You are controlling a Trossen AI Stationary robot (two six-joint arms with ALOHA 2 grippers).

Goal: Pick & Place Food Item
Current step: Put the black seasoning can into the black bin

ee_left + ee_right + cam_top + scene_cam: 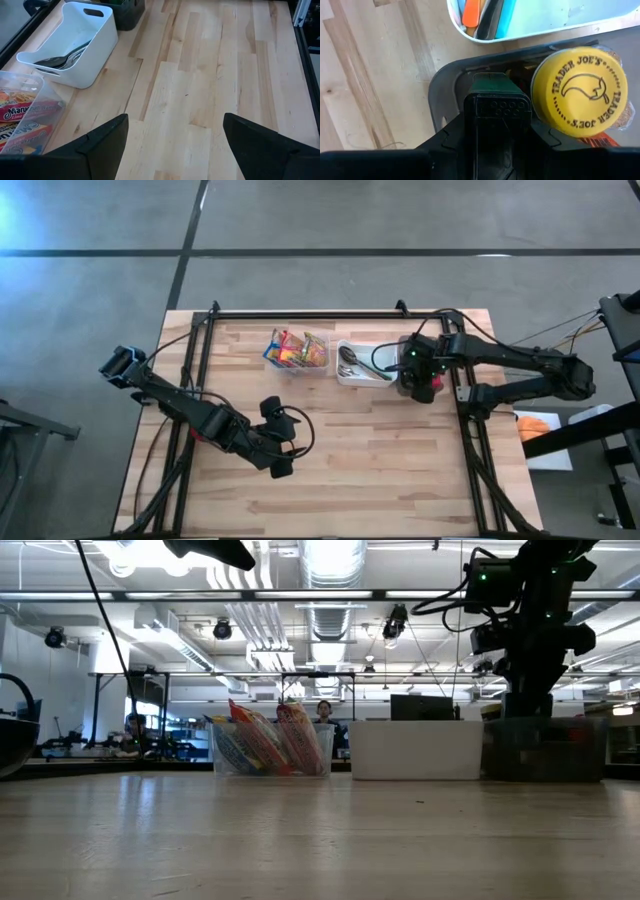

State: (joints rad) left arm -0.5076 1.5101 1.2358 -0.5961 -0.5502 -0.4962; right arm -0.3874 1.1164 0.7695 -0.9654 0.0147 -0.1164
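My right gripper (pixel 418 376) hangs over a dark bin (pixel 545 748) at the table's far right, pointing almost straight down. It is shut on a dark box-shaped item (pixel 497 107) with a green far end; what the item is I cannot tell. A jar with a yellow lid (pixel 580 92) stands in the same bin, right beside that item. A clear bin of colourful food packets (pixel 297 350) sits at the far middle. My left gripper (pixel 175 145) waits open above bare wood near the table's middle (pixel 277 438), holding nothing. My right gripper holds the dark item between its two fingers, one on each side (pixel 470 140). The fingers come from above, pointing down, and lie along the item. Its green far end (pixel 492 82) points down into the dark bin's opening. Whether that end touches anything below is hidden.
A white bin (pixel 362 366) holding cutlery stands between the clear bin and the dark bin. A black frame (pixel 300 313) runs along the table's far and side edges. Bare wood (pixel 380 460) fills the near half of the table.
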